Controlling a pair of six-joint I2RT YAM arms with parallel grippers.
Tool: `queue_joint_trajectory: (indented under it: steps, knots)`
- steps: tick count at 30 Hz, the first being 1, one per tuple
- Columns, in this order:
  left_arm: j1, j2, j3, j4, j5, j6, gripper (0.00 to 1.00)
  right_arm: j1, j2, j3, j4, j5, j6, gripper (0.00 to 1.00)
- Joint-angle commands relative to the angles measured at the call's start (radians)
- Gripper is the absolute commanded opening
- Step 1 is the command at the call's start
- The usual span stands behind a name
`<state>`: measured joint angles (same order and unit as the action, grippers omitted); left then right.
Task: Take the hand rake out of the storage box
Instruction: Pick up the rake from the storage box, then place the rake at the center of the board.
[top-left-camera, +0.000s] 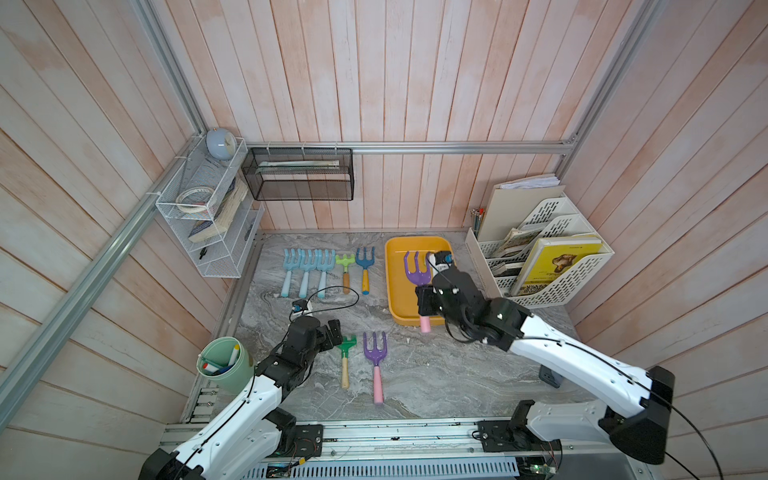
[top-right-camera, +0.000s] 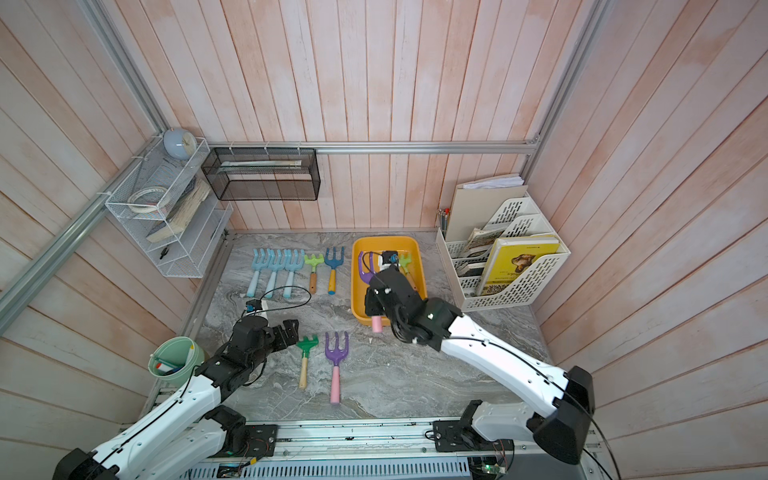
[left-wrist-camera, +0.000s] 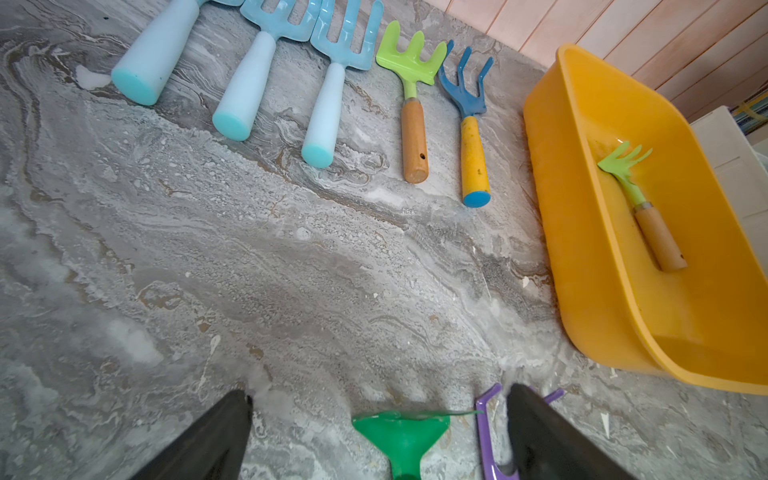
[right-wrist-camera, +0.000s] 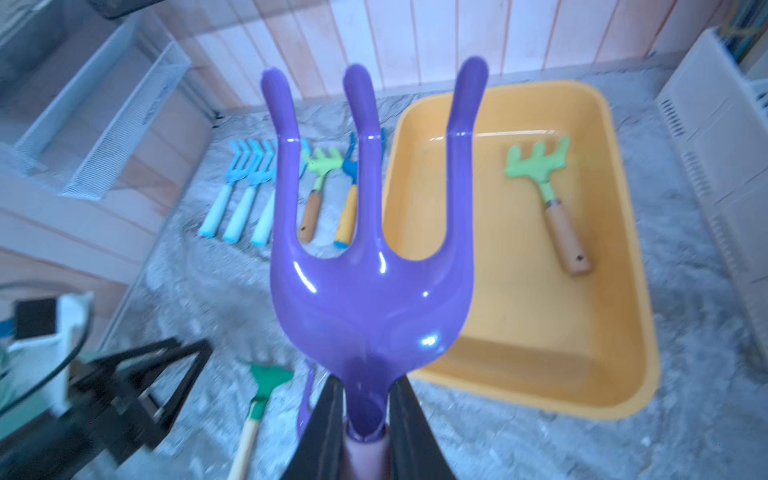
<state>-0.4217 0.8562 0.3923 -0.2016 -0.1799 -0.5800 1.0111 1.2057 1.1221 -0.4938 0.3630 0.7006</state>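
Note:
My right gripper (right-wrist-camera: 365, 415) is shut on the neck of a purple hand rake (right-wrist-camera: 370, 266) with a pink handle, tines pointing toward the back wall. In both top views this hand rake (top-left-camera: 417, 270) hangs over the near-left part of the yellow storage box (top-left-camera: 401, 309), and its pink end overhangs the box's front rim. A light-green rake with a wooden handle (right-wrist-camera: 552, 199) lies on the floor of the storage box (right-wrist-camera: 519, 311). My left gripper (left-wrist-camera: 380, 392) stands open above the table, over the head of a dark-green rake (left-wrist-camera: 403, 432).
Three light-blue rakes (top-left-camera: 305, 270), a light-green one (top-left-camera: 345, 270) and a blue one (top-left-camera: 365, 270) lie in a row at the back left. A second purple rake (top-left-camera: 376, 365) lies in front. A green cup (top-left-camera: 224, 365) and a white file rack (top-left-camera: 548, 257) flank the table.

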Motion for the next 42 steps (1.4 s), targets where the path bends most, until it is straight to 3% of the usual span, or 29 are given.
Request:
queue_joint_trajectory:
  steps: [1,4,7,17,30,37,42]
  knots:
    - [0.006,-0.007,-0.006,0.003,0.001,-0.004,1.0,0.144,-0.01,-0.126,-0.07,0.069,0.237,0.0]
    - [0.006,-0.008,-0.006,0.003,0.004,-0.005,1.0,0.255,0.05,-0.215,0.015,0.028,0.337,0.0]
    - [0.007,-0.013,-0.009,0.005,0.017,-0.008,1.0,0.281,0.154,-0.275,0.103,-0.045,0.382,0.0]
    - [0.006,-0.054,-0.018,0.002,0.029,-0.014,1.0,0.216,0.249,-0.428,0.297,-0.117,0.408,0.0]
    - [0.006,-0.049,-0.015,-0.005,0.014,-0.011,1.0,0.198,0.376,-0.362,0.227,-0.056,0.415,0.01]
    - [0.006,-0.052,-0.017,-0.006,0.01,-0.01,1.0,0.195,0.381,-0.36,0.232,-0.057,0.407,0.25]
    - [0.006,-0.064,-0.004,-0.042,-0.039,-0.007,1.0,0.172,0.387,-0.384,0.278,-0.079,0.39,0.26]
